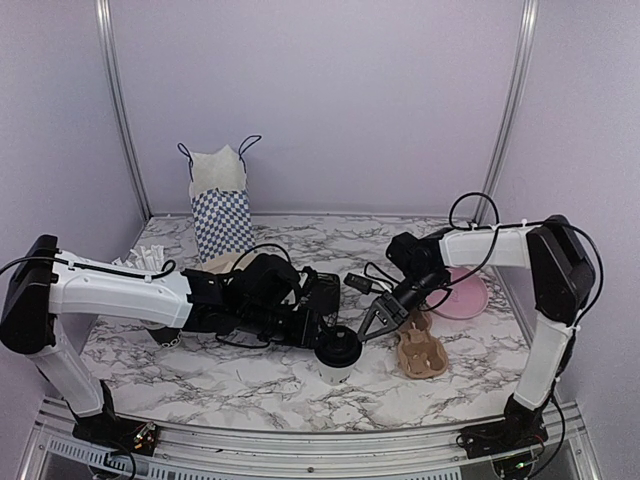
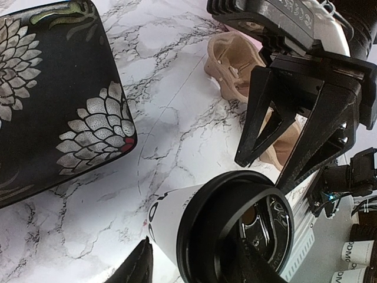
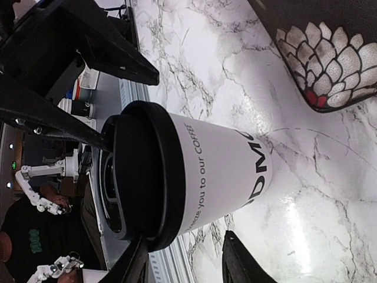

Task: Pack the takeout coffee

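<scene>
Here's the takeout coffee (image 1: 338,358), upright on the marble table (image 1: 200,380) beside the cup carrier (image 1: 420,350); right gripper (image 2: 265,172) partly open just above the lid (image 2: 235,194); left gripper (image 3: 132,109) open too, straddling it; we judge it light, thin-walled and crushable; best taken gently on the white wall below the lid.

We counted one small white paper cup with black lettering and a round black plastic lid (image 1: 338,360) on the one marble table (image 1: 250,385). There was one dark-and-white checked paper bag (image 1: 222,225), one round pink plate (image 1: 465,297), one tan moulded-pulp cup carrier (image 1: 420,350) and one black tray with a silver flower pattern (image 2: 53,100). White straws (image 1: 145,260) made one bunch, too small to number. We saw two grippers: the left gripper (image 3: 135,111) and the right gripper (image 2: 262,171).
</scene>
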### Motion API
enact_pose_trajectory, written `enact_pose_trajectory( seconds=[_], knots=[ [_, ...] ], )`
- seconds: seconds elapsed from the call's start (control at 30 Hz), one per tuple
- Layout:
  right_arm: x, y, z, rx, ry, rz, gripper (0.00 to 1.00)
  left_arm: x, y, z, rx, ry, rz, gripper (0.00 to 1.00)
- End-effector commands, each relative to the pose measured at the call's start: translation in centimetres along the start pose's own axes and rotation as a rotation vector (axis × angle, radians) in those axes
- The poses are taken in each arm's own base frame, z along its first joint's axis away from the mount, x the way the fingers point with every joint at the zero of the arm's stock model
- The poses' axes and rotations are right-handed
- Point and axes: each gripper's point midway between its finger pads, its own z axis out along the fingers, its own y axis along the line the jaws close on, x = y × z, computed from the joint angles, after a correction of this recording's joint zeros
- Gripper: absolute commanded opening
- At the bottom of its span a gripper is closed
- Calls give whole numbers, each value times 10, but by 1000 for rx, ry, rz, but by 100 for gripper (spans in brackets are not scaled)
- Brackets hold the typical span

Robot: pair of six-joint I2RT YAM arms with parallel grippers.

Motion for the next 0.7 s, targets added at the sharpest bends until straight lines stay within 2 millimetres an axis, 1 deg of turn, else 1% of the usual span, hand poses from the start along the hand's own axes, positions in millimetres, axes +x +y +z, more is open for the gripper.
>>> enact_pose_trajectory(
  seconds=[0.0, 0.07, 0.13, 0.17, 0.23, 0.3, 0.4, 0.47, 0.5, 0.57, 0.67],
  knots=[
    [20, -65, 13, 268, 99, 2, 38, 60, 70, 15, -260, 202, 40, 50],
    [11, -39, 15, 138, 64, -41, 37, 48, 63, 10, -250, 163, 52, 54],
    [4, -11, 12, 38, 31, -100, 39, 33, 55, 3, -240, 114, 78, 58],
    [0, 1, 10, 10, 14, -129, 42, 25, 53, 0, -244, 87, 96, 60],
    [-3, 14, 5, -14, -10, -171, 47, 8, 46, -8, -245, 33, 134, 64],
    [-4, 23, 2, -28, -29, -196, 53, -11, 36, -15, -238, -24, 159, 67],
    [-2, 33, -1, -49, -38, -216, 59, -38, 13, -28, -188, -110, 186, 69],
    [0, 39, -3, -59, -38, -226, 62, -51, 0, -38, -152, -162, 191, 71],
    [1, 40, -4, -61, -39, -228, 63, -54, -5, -42, -134, -179, 196, 72],
    [4, 40, -3, -62, -35, -230, 63, -55, -11, -48, -110, -190, 206, 73],
    [4, 35, -5, -21, -28, -242, 60, -46, -12, -54, -99, -177, 186, 73]
  ],
)
